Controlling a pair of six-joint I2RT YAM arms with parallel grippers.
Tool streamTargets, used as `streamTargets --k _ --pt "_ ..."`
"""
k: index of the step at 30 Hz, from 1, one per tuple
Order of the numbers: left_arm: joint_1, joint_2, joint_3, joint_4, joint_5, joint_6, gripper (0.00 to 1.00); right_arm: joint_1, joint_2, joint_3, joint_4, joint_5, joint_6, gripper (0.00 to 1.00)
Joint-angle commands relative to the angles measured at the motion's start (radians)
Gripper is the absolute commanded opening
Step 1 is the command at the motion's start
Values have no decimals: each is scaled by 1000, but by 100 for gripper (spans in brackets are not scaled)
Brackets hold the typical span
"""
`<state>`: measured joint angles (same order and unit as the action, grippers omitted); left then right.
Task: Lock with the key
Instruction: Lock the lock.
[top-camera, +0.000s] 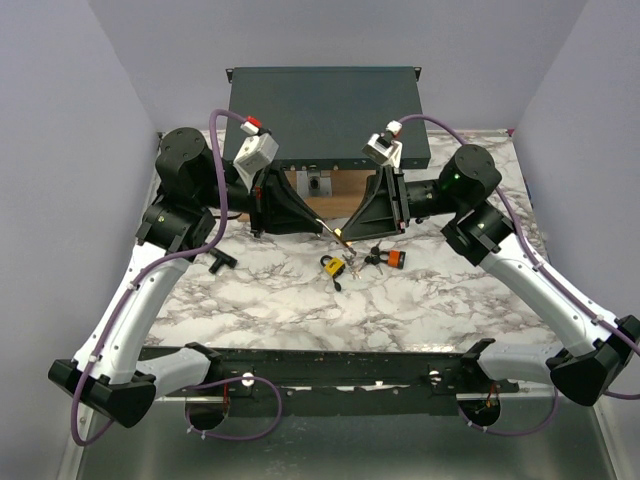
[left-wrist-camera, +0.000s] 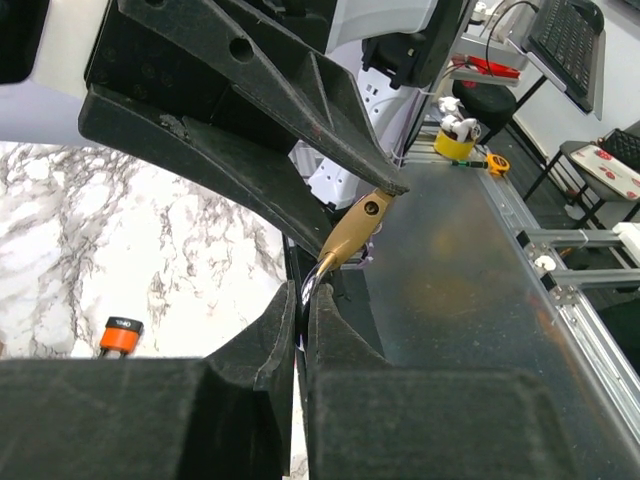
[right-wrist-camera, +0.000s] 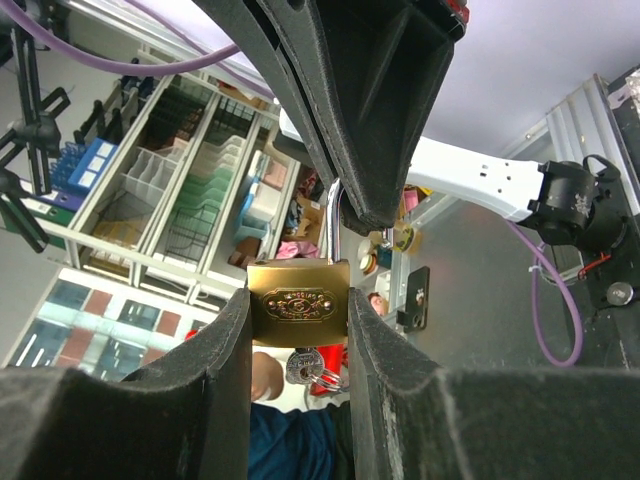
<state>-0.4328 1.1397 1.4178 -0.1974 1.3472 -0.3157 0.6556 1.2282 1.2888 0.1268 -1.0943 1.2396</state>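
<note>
An orange-bodied padlock lies on the marble with dark keys beside it; neither gripper holds it. It also shows in the left wrist view. My right gripper is shut on the body of a small brass padlock, lifted off the table. A small silver key on a ring sticks out of the padlock's underside. My left gripper is shut on the padlock's steel shackle. The two grippers meet tip to tip above the table.
A yellow-bodied padlock lies on the marble just below the grippers, left of the key bunch. A dark flat metal case stands at the back, with a small grey fixture in front of it.
</note>
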Motion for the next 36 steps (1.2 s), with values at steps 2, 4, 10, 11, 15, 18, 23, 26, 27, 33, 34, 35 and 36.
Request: streamTargets --k 2,4,10,11,15,18,23,26,27,33,34,35,36 --pt "3 -67 -45 73 -40 -56 0 5 19 103 -290 96 -219 25" --pt "3 -104 -80 142 -101 -112 0 5 21 142 -392 162 -307 43" --pt "3 -187 -142 298 -244 -281 0 5 -7 173 -462 334 -429 72" --pt "3 -201 -153 314 -266 -306 0 5 -15 173 -455 357 -442 75" --pt "3 -244 -166 329 -369 -362 0 5 -48 161 -386 422 -469 81" --pt "3 -270 -151 289 -488 -401 0 5 -93 120 -248 443 -468 82" --pt "3 -287 -116 236 -636 -499 0 13 -159 61 -53 509 -535 85" --pt "3 -291 -91 199 -718 -538 0 31 -135 77 0 501 -576 85" --pt "3 -295 -87 200 -733 -554 0 43 -121 87 10 505 -592 85" --pt "3 -339 -108 200 -832 -613 0 146 -21 171 5 572 -691 81" --pt "3 -343 -110 207 -832 -618 0 162 -9 181 9 585 -702 81" --pt "3 -346 -109 206 -842 -621 0 173 3 189 14 591 -709 81" --pt "4 -352 -110 204 -846 -623 0 178 14 197 25 589 -713 80"
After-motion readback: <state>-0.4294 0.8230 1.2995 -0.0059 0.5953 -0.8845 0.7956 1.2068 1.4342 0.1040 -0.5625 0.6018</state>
